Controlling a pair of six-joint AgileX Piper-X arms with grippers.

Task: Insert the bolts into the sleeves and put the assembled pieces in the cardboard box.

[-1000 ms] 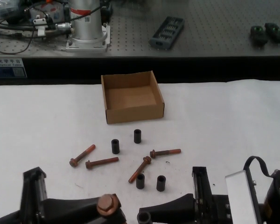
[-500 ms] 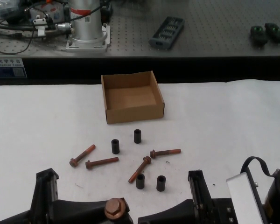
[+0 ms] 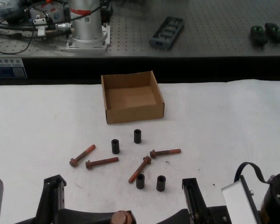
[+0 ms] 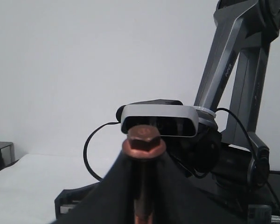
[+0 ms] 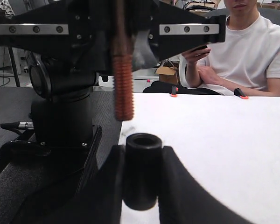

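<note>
My left gripper (image 4: 142, 191) is shut on a copper bolt (image 4: 143, 140), held upright by its shaft with the hex head (image 3: 122, 217) uppermost. A black sleeve (image 5: 141, 175) stands upright in my right gripper (image 5: 141, 186), which is shut on it. The bolt's threaded end (image 5: 123, 88) hangs just above the sleeve's open mouth, slightly off to one side. Both grippers sit at the near edge of the high view. Several loose bolts (image 3: 101, 163) and black sleeves (image 3: 115, 146) lie on the white table. The open cardboard box (image 3: 135, 113) stands behind them with nothing inside.
The loose bolts and sleeves are clustered between my grippers and the box. Wide white table surface (image 3: 233, 126) lies to either side. Behind the table a dark bench carries a silver cylinder (image 3: 86, 21), cables and a black tray (image 3: 167, 31).
Both grippers have slid back toward the near edge of the high view. The bolt head has moved right and lower, and the held sleeve has dropped below the frame's edge.
</note>
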